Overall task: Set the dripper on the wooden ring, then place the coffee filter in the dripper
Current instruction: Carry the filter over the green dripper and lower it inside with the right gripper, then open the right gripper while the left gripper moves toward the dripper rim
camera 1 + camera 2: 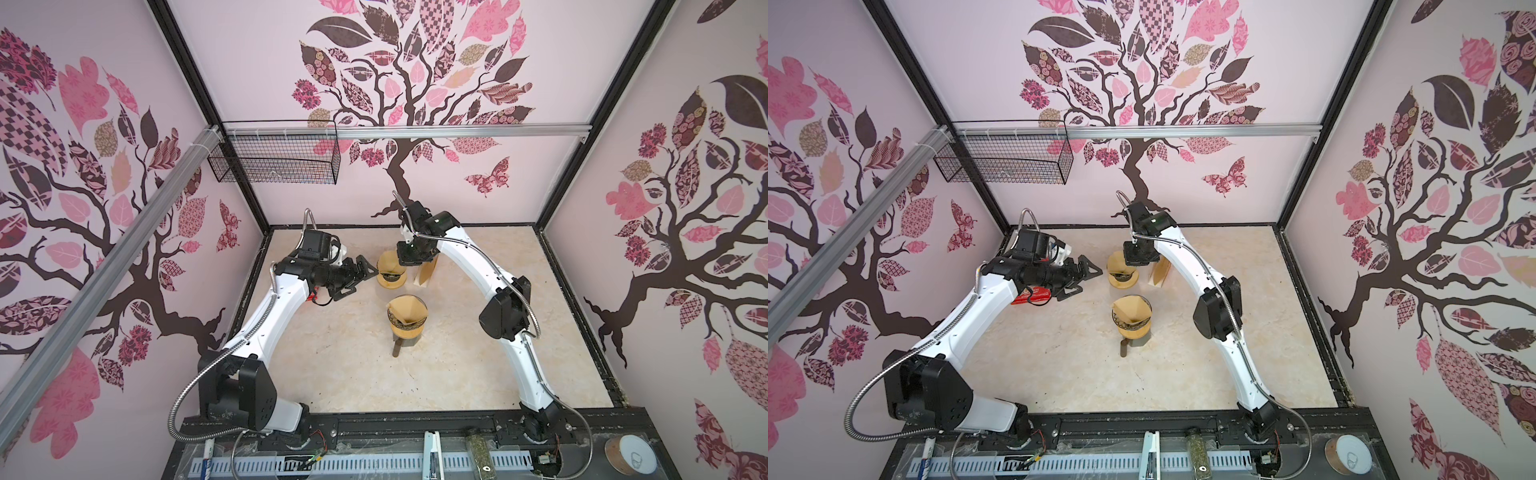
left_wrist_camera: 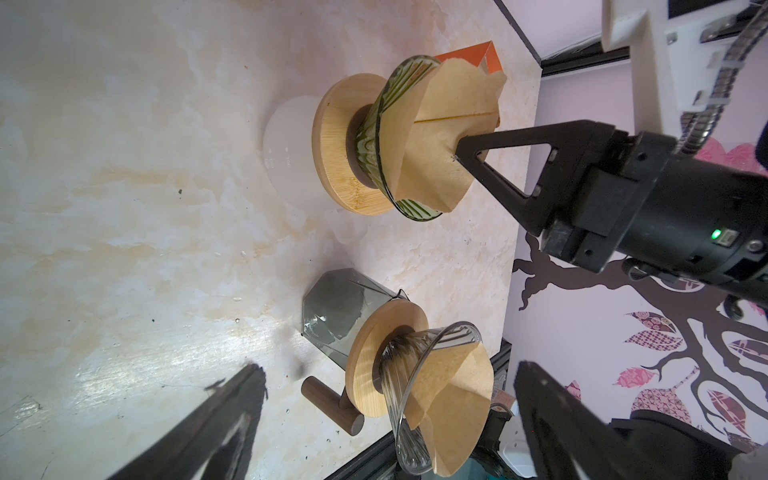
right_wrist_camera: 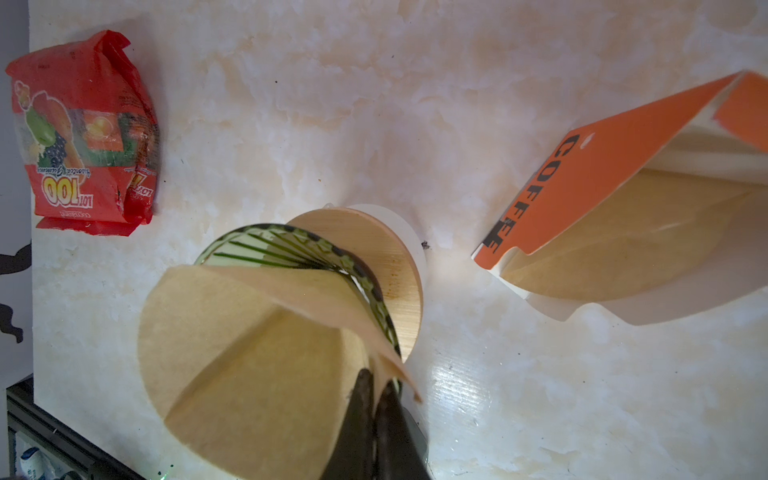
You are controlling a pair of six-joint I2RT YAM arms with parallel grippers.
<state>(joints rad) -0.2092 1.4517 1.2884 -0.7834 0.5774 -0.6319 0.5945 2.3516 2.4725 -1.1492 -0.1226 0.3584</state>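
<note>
Jaws of the right gripper [image 3: 376,380] are pressed together on the upper rim of the filter [image 3: 249,353], nipping one flap of the brown paper. The filter's cone sits inside the dripper [image 3: 291,245], a green glass one. Its tip is hidden down in the glass and its wide rim stands well above the glass edge, a little lopsided toward the gripper.

The step in hand looks like seating and release. To do it well, the gripper should probably ease the pinched edge down toward the glass wall before parting. It should then lift straight off, so the light paper neither rides out with the fingers nor tips the dripper.

The left gripper [image 1: 357,284] hangs just beside the dripper, jaws wide apart, holding nothing. It could steady the wooden collar [image 2: 332,137] if needed.

The dripper stands on a white server [image 2: 286,149] near the far edge of the worktop [image 1: 457,353], left of that edge's middle. Whether the server holds anything cannot be told.

Toward the worktop's middle a second dripper [image 2: 399,415], clear, holds a second filter [image 2: 453,390]. It rests on a grey carafe [image 2: 332,303] that looks empty.

Just right of the green dripper an orange pack [image 3: 582,178] gapes open with more filters inside. A red bag [image 3: 83,133] lies by the left edge, toward the far corner.
</note>
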